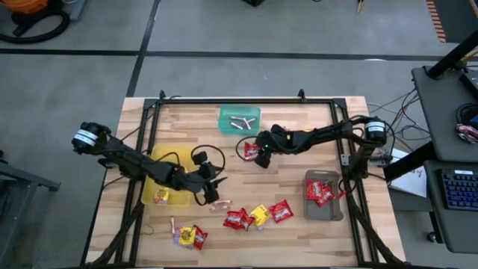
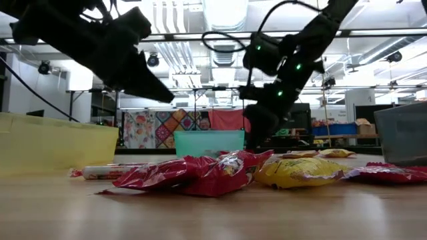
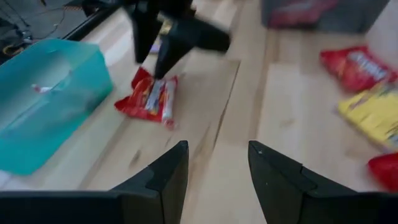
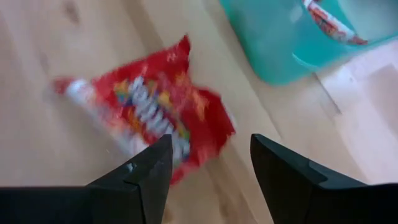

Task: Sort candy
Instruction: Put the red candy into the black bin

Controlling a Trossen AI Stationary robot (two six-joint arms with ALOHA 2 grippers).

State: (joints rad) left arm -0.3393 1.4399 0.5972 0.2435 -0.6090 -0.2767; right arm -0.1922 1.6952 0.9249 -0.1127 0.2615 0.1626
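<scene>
The right gripper (image 1: 261, 159) hangs over the middle of the table (image 1: 299, 187), its fingers (image 4: 140, 180) spread apart with nothing between them. Just below and ahead of its fingertips lies a red packet (image 4: 149, 115) flat on the wood, with a small twisted roll lying along it. Beyond that packet, on the far side from the gripper, sits the green tray (image 1: 240, 119) with a few silvery rolls (image 1: 240, 123) inside.

The left gripper (image 1: 213, 190) hovers above the table beside the yellow tray (image 1: 160, 161), its fingers (image 3: 168, 180) also apart and empty. In that tray, behind the gripper, lies 1 yellow packet (image 1: 161, 197). Close beside its fingertips a pinkish roll (image 1: 222, 203) rests on the wood. A little farther out from it lies a loose cluster of 2 red packets (image 1: 237, 219), 1 yellow packet (image 1: 259, 215) and another red one (image 1: 281, 211).

Toward the near edge, well away from both grippers, a small group of a roll, a yellow packet and a red packet (image 1: 188, 236) lies together. The grey tray (image 1: 324, 209), off beyond the right arm's base side, holds red packets (image 1: 321, 192).
</scene>
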